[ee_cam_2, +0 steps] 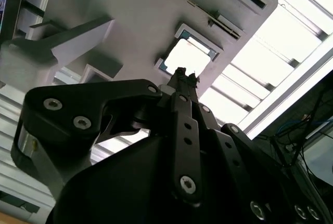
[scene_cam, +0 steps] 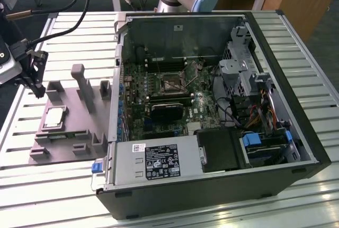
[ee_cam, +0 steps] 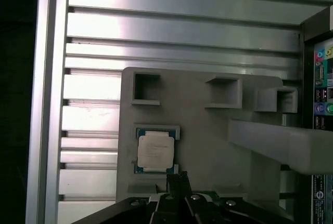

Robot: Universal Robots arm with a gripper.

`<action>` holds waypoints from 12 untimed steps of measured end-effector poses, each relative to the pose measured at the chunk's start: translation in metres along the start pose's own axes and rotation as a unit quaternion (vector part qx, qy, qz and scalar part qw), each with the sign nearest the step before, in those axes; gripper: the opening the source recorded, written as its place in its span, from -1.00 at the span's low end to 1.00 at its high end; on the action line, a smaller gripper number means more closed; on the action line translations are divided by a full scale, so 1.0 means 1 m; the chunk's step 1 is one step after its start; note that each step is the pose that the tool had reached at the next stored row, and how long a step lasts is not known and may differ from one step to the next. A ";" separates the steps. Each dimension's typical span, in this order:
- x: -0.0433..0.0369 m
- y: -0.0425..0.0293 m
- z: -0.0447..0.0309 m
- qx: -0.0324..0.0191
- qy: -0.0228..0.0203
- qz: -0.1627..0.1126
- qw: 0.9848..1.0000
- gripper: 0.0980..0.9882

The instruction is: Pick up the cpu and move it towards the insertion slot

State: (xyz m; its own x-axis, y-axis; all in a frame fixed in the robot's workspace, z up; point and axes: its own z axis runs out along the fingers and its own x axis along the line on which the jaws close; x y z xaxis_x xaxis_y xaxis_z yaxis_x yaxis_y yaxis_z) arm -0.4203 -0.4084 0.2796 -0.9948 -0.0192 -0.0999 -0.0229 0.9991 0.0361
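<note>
The cpu (scene_cam: 54,117) is a small silver square lying flat in a pocket of the grey fixture plate (scene_cam: 71,133), at the exterior view's left. Both wrist views show it from above, as the cpu (ee_cam_2: 189,55) and the cpu (ee_cam: 154,151). My gripper (scene_cam: 39,91) hangs above the fixture, a little off to the side of the chip and not touching it. Its fingertips (ee_cam_2: 180,73) are pressed together with nothing between them, and the gripper (ee_cam: 177,178) is still well above the chip's level. The insertion slot (scene_cam: 171,83) lies on the motherboard inside the open computer case.
The open case (scene_cam: 296,106) fills the middle and the exterior view's right, with its side wall (scene_cam: 114,96) standing between fixture and motherboard. Grey posts (scene_cam: 80,80) rise from the fixture. A power supply (scene_cam: 153,160) sits at the case front. All rests on a slatted metal table (scene_cam: 32,185).
</note>
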 end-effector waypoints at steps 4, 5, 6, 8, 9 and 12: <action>0.0012 -0.0002 0.0071 0.000 0.002 0.000 1.000 -0.99; 0.0015 -0.0002 0.0090 0.000 0.002 0.000 1.000 -0.99; 0.0018 -0.0003 0.0107 0.000 0.003 0.000 1.000 -0.99; 0.0023 -0.0004 0.0144 0.000 0.004 0.000 1.000 -0.99; 0.0027 -0.0005 0.0162 0.000 0.004 0.000 1.000 -0.99; 0.0045 -0.0007 0.0216 0.000 0.006 0.000 1.000 -0.99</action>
State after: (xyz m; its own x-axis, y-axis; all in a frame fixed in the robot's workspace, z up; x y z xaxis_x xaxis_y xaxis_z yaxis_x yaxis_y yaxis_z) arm -0.4226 -0.4083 0.2577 -0.9959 -0.0191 -0.0889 -0.0224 0.9991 0.0364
